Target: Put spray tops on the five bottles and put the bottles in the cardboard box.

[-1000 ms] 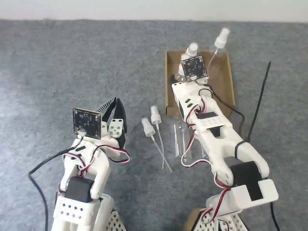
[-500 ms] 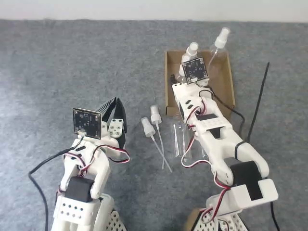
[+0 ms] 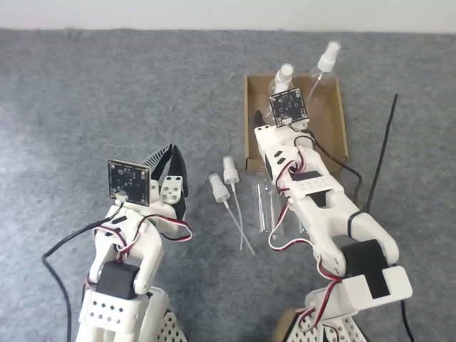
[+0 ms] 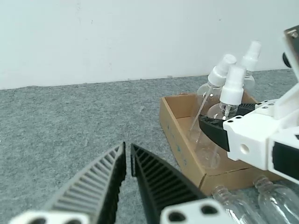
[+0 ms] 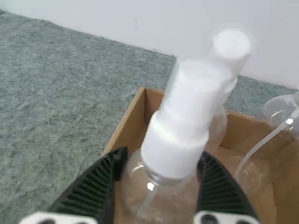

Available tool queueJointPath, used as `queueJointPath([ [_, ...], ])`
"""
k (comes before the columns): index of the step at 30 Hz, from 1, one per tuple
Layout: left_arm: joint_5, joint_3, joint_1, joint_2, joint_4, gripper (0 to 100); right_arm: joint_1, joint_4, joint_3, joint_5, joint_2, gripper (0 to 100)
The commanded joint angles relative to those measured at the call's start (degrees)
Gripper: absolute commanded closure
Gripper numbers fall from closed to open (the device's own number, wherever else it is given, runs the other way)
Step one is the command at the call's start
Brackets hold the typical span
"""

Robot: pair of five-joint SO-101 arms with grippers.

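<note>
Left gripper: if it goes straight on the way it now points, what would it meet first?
Probably only bare grey carpet lies ahead of the left gripper; the cardboard box sits off to the side.

Bare carpet [image 3: 107,92] lies open left of the cardboard box [image 3: 249,121]. Inside, two capped bottles [image 3: 324,71] and the right gripper [image 5: 161,163], clasping a bottle [image 5: 163,191], crowd its far end.

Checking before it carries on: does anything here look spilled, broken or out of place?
Nothing stands out. The two loose spray tops and two uncapped bottles lying on the table are simply not yet assembled. The cardboard box sits flat, and the right gripper holds a capped bottle over it.
</note>
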Motion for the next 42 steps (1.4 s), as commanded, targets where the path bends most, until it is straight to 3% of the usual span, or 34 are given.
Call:
queueJointPath([
  [1,-0.53,-0.04,0.44,-0.88,-2.64,99,0.84,0.75,0.09,2.11,-2.51,83.2],
  [12,-0.62,0.13,0.44,-0.88,-2.73,99,0.66,4.70,0.09,2.55,-7.16,75.8],
  [33,-2.11,0.13,0.53,-0.88,-2.73,99,0.13,5.58,-1.85,2.64,-9.54,75.7],
  [42,-2.11,0.13,0.53,-0.88,-2.73,99,0.04,16.66,-4.31,2.55,-22.55,75.8],
])
